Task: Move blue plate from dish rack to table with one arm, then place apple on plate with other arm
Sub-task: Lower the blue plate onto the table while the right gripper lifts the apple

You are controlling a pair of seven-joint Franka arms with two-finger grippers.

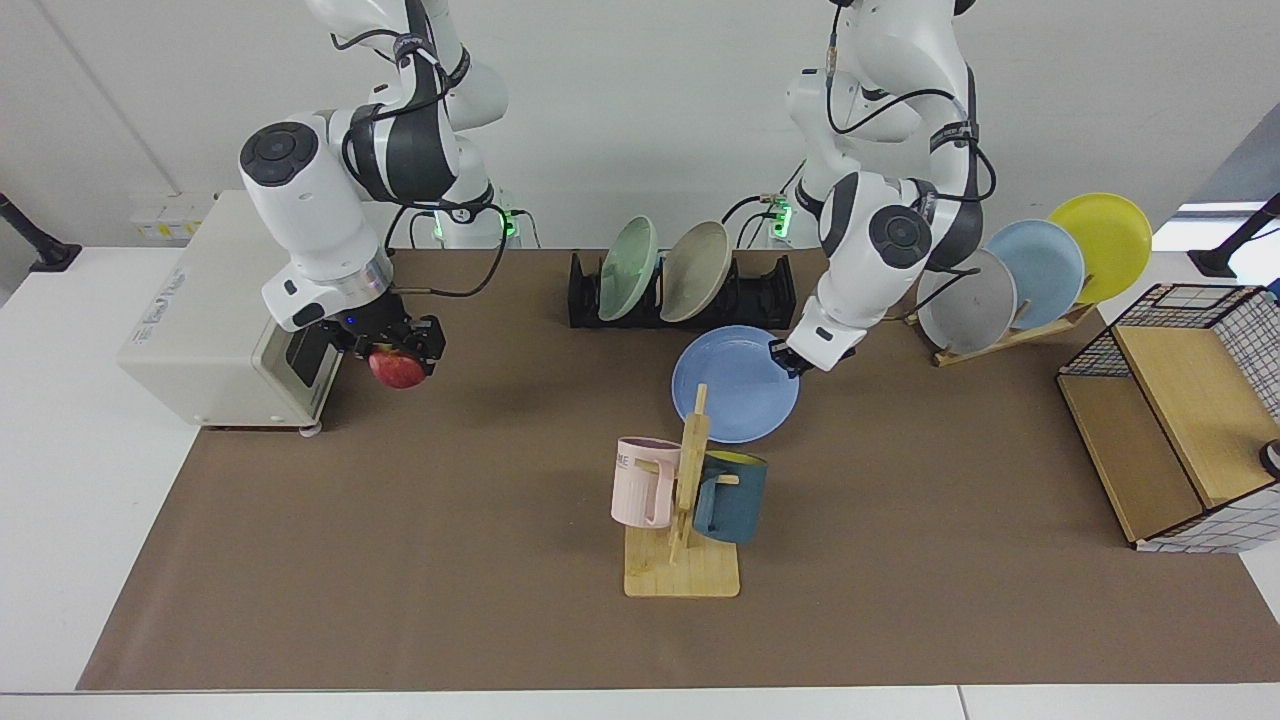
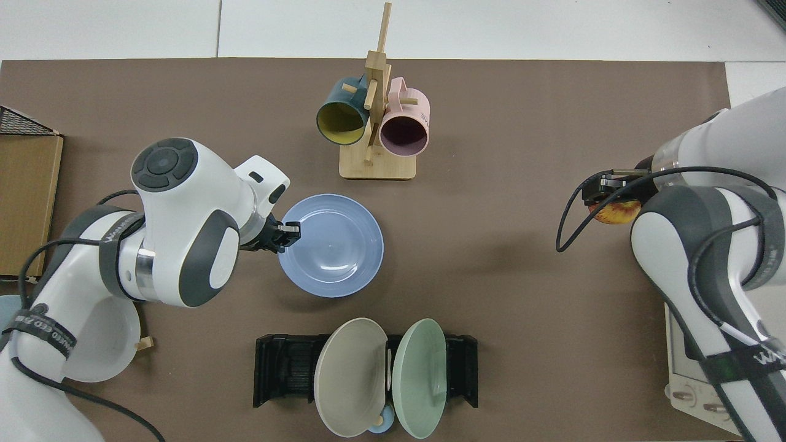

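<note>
We observe the left gripper point(image 1: 783, 358) pinching the rim of the blue plate point(image 1: 735, 385), which lies level, low over the table point(image 1: 400, 520) between the dish rack point(image 1: 770, 290) and the mug stand point(image 1: 683, 560). The right gripper point(image 1: 400, 352) is clamped on the apple point(image 1: 396, 370), held above the mat beside the white appliance point(image 1: 210, 310).

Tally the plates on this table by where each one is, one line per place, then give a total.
Held by the left gripper: 1, the blue plate
In the dish rack: 2, the sage-green plate and the beige plate
On the wooden plate stand: 3, the grey plate, the pale blue plate and the yellow plate
Total: 6
</note>
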